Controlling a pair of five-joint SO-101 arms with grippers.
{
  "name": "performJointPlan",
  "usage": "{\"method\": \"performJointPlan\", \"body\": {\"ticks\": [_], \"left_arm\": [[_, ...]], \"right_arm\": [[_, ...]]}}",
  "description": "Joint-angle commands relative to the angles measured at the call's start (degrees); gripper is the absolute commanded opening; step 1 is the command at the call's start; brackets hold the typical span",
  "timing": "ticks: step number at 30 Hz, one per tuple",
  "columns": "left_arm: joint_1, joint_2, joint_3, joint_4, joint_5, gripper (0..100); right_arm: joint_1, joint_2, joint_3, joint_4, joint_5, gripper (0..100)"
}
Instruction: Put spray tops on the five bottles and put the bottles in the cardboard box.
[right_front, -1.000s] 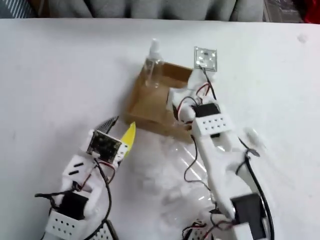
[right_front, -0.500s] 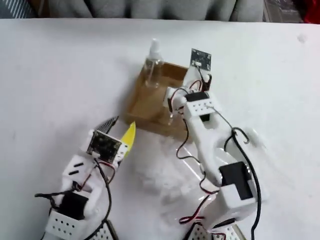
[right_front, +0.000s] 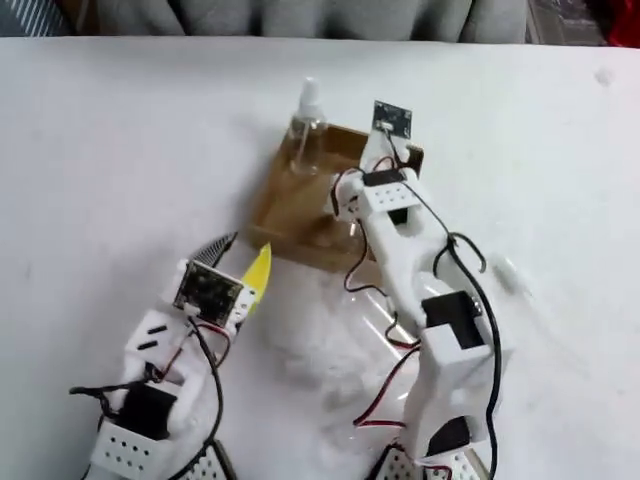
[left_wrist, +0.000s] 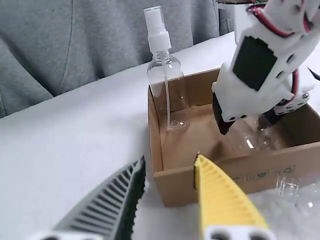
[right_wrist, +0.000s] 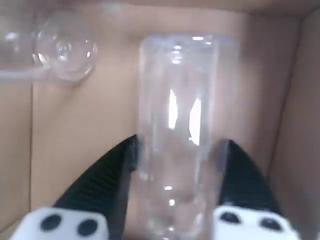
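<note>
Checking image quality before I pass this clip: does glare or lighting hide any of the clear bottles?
High view: the white table is so bright that the clear plastic near the cardboard box nearly vanishes. Right wrist view: bright streaks of glare run along the held bottle between the jaws. Left wrist view: even light; the spray-topped bottle reads clearly against the box.

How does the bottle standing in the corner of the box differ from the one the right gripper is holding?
The corner bottle stands free and upright, while the held bottle is clamped in the right gripper. The corner bottle shows a white spray top; the held bottle's top is hidden. Both are clear and inside the cardboard box.
</note>
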Motion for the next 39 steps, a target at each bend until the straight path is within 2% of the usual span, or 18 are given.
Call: {"method": "performJointPlan", "body": {"ticks": [1, 8, 13, 17, 20, 23, 27, 32, 35, 39], "left_arm": [[-0.57, -1.01, -0.18, -1.49, -0.62, 15], [-0.57, -1.01, -0.18, -1.49, -0.62, 15], [-0.57, -0.92, -0.18, -1.49, -0.62, 15], [-0.75, -0.92, -0.35, 0.26, -0.62, 15], [-3.47, -0.92, -2.99, 3.08, -0.62, 15], [-8.22, -0.92, -7.47, 7.65, -0.18, 15], [-16.40, -0.92, -14.33, 14.07, 0.53, 15], [-36.18, -0.84, -18.20, 14.24, 0.62, 15], [-44.26, -0.75, -17.41, 14.77, 0.62, 15], [-49.80, -0.75, -13.54, 13.80, 0.70, 15]], "right_arm": [[1.80, -0.92, -2.99, 0.48, -0.18, 1.4], [6.02, -7.96, -2.90, 3.91, -0.18, 1.6], [7.25, -18.59, -2.90, 11.91, 0.00, 1.6], [6.29, -28.09, -2.73, 19.56, 7.47, 1.6], [4.18, -34.51, -2.46, 23.34, 12.31, 1.6], [1.27, -38.99, -2.37, 26.15, 16.26, 1.6], [-5.05, -41.01, -2.37, 29.05, 25.76, 1.6], [-16.22, -41.10, 2.55, 31.60, 39.30, 2.0], [-23.08, -41.01, 9.67, 28.00, 44.40, 2.1], [-27.91, -41.01, 18.55, 18.24, 46.42, 2.2]]}}
